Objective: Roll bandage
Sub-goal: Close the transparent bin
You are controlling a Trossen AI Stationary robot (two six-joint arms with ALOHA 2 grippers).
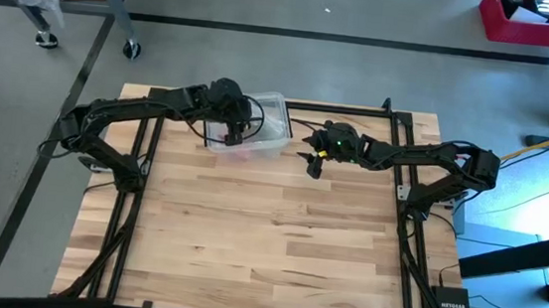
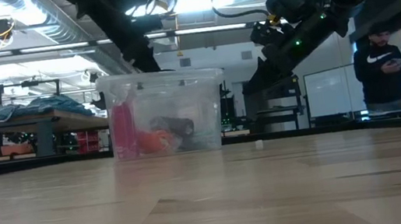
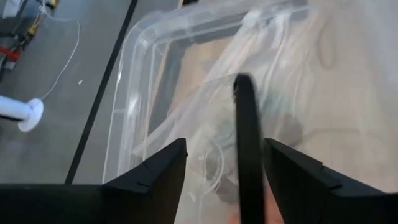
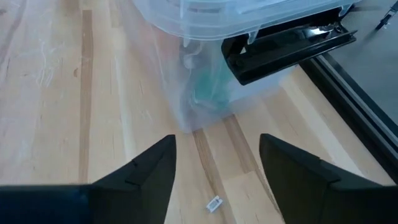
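A clear plastic box (image 1: 249, 124) stands at the far middle of the table. Through its wall I see a small dark roll (image 2: 174, 125) lying on the box's floor; as far as I can tell it is the bandage. Crumpled clear plastic (image 3: 292, 93) fills the box. My left gripper (image 3: 227, 149) hovers open over the box (image 3: 134, 93). A black handle (image 3: 247, 143) stands between its fingers, and I see no touch. My right gripper (image 4: 217, 140) is open above the bare table, just right of the box (image 4: 205, 74) and its black end handle (image 4: 292, 43).
Pink and orange things (image 2: 141, 140) lie in the box beside the dark roll. A tiny white scrap (image 4: 213, 203) lies on the wood under my right gripper. The near half of the table (image 1: 266, 253) is bare wood. A person (image 2: 382, 63) stands in the room beyond.
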